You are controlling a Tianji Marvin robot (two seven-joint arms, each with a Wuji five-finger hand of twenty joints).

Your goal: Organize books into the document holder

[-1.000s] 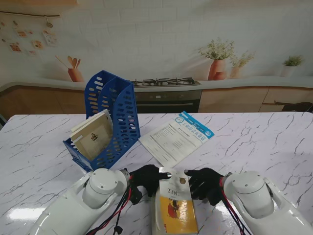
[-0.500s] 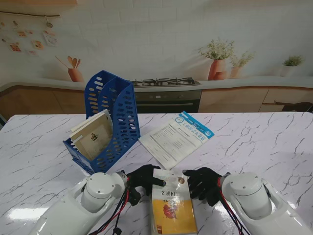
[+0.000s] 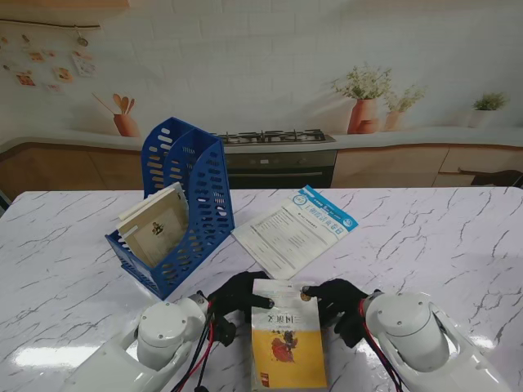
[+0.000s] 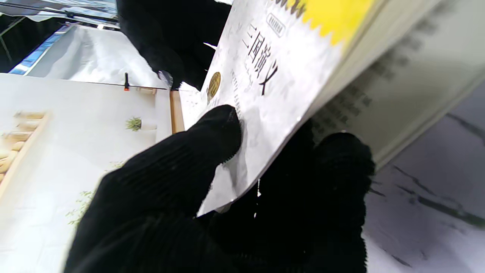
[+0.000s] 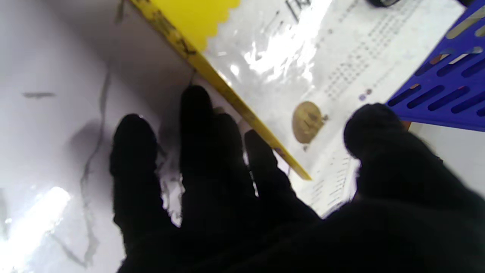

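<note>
**Both hands at the yellow-and-white book**

The book [image 3: 288, 343] sits at the near edge of the table [image 3: 425, 237], between the two arms. Its long axis runs away from me, white top end pointing toward the far side, yellow lower half nearest me. The cover faces up and toward the camera, the far end looking raised.

The left robot hand [image 3: 239, 296] grips the book's far left corner: in the left wrist view its thumb [image 4: 197, 151] presses on the cover while other fingers sit under the edge. The right robot hand [image 3: 337, 304] is at the far right corner, still partly open, thumb [image 5: 379, 129] over the cover and fingers [image 5: 197, 125] beside the yellow spine.

Farther back on the left stands the blue document holder [image 3: 189, 200], already holding a tan book [image 3: 159, 224]. A printed sheet [image 3: 294, 230] lies flat just right of it.
</note>
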